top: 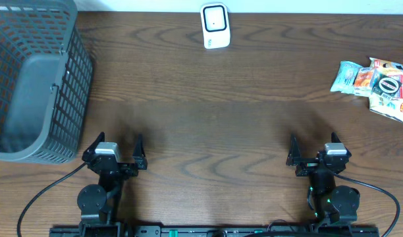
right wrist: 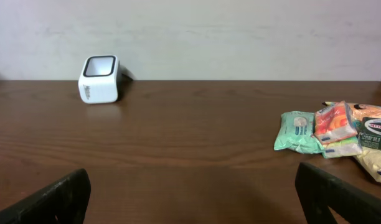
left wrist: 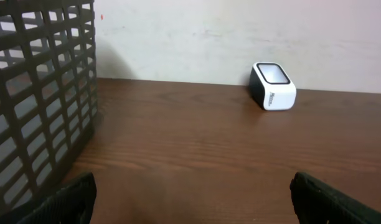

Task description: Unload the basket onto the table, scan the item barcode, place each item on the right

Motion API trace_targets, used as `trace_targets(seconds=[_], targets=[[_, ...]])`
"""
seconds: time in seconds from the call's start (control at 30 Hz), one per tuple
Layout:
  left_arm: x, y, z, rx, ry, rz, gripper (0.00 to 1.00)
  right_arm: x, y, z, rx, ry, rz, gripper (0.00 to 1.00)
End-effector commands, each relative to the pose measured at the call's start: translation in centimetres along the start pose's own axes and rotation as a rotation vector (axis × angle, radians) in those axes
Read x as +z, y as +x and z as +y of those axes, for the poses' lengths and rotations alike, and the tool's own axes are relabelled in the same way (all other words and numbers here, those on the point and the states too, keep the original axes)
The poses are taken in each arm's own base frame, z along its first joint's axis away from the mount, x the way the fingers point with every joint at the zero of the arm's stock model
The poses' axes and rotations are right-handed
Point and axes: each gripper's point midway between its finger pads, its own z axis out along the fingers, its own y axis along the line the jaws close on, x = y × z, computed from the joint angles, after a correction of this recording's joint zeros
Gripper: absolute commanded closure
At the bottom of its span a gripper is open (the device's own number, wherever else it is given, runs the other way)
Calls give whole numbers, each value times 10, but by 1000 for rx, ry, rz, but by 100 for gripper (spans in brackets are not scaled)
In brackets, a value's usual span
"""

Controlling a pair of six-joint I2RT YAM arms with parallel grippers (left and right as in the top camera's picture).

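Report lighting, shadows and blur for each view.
Overhead: even light, faint soft shadows on the table. Left wrist: scanner sharp, left gripper dark and blurred at the bottom corners. Right wrist: packets clear, right gripper likewise blurred.

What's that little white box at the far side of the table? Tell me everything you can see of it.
The small white box looks like smooth plastic with rounded corners. A dark-framed pale window sits on its slanted top, tilted toward the arms. One side bears print too small to read. It stands upright on the wooden table, at the far edge by the wall, and touches nothing else.
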Motion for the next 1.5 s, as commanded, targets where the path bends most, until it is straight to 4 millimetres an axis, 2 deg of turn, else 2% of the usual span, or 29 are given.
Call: trace_targets(seconds=[0.0, 1.47], targets=[[0, 15, 0, -21, 3, 48, 2, 0, 1, -1, 0, 5, 0, 1], [0, 15, -3, 16, 22, 48, 2, 0, 1, -1, 0, 5, 0, 1]])
